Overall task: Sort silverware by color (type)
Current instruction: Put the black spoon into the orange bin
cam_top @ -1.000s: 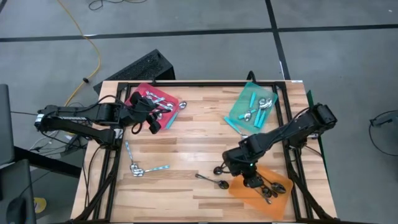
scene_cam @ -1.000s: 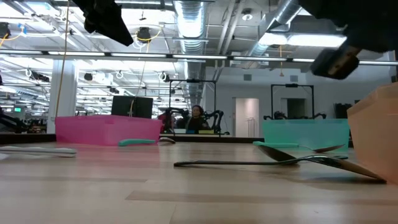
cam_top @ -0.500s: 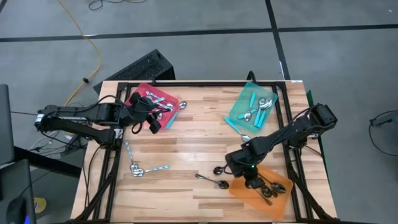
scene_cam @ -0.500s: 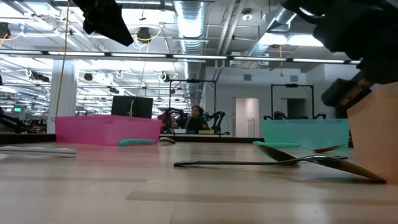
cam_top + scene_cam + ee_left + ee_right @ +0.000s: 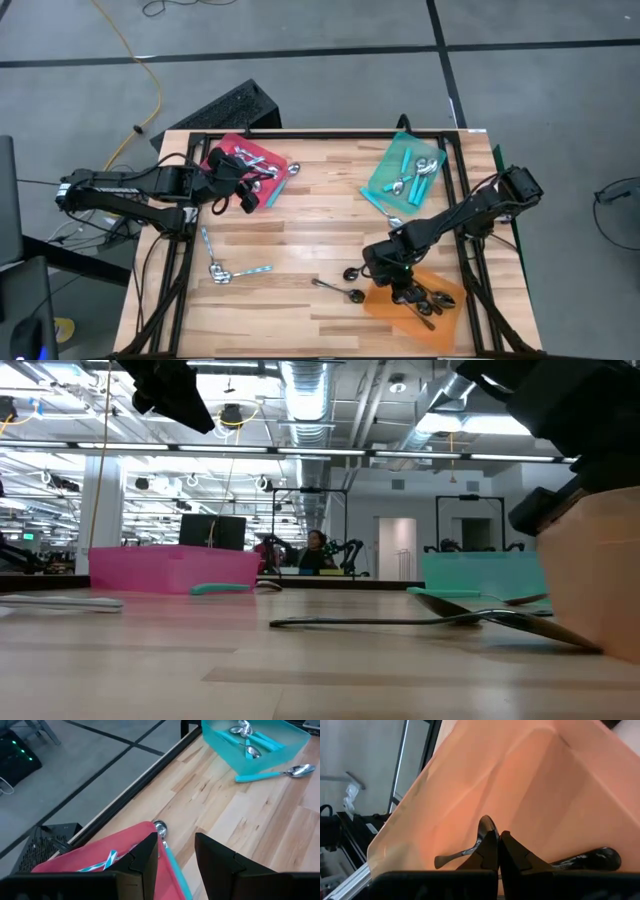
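Note:
My right gripper [image 5: 402, 288] reaches down into the orange tray [image 5: 438, 318], shut on a black spoon [image 5: 482, 827]. More black spoons [image 5: 428, 304] lie in that tray. Two black spoons [image 5: 335, 290] [image 5: 352, 272] lie flat on the table beside it. My left gripper [image 5: 175, 852] hangs open above the red tray [image 5: 232, 150], touching nothing. Teal-handled spoons [image 5: 415, 178] lie in the teal tray [image 5: 392, 160]. Two spoons with blue-and-white handles lie on the table's left part. My right gripper has the black spoon at its fingertips, near the bowl [image 5: 486, 822]. The handle [image 5: 452, 858] trails off to one side. The fingers come from above, slanting down into the orange tray. They cover the place of contact, and I cannot tell whether the spoon rests on the tray floor.
A teal-handled spoon [image 5: 167, 850] lies against the red tray's outer side. Another [image 5: 378, 203] lies beside the teal tray. A black frame [image 5: 300, 134] runs around the table's edges. Bare wood lies in the table's middle [image 5: 300, 230].
My right gripper has moved down into the orange tray, still shut. The orange tray has slid a little toward the table's left, and the long black spoon beside it has shifted slightly the same way.

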